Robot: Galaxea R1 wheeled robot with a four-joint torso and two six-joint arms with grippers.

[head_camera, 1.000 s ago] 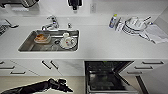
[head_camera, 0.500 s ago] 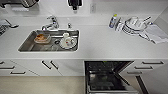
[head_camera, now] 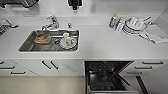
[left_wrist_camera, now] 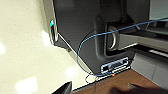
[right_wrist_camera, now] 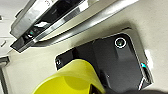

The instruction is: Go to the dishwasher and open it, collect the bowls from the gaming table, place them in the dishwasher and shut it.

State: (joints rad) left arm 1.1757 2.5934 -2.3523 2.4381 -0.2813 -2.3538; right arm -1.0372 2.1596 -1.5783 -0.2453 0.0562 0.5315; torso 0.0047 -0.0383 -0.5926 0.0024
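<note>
The dishwasher (head_camera: 107, 76) is seen open beneath the counter's (head_camera: 100, 42) front edge, right of the sink (head_camera: 27, 46) holding dishes, while a yellow bowl (right_wrist_camera: 71, 80) is shown close in the right wrist view, though whether either claw is wide or narrow cannot be told.

Dishwasher (head_camera: 107, 77) cut off by head view's lower edge, rack contents too dark to tell. Dishes in sink (head_camera: 48, 41) blurred, maybe a bowl and plates. Yellow bowl (right_wrist_camera: 70, 80) cropped in right wrist view; what grips it is hidden.
</note>
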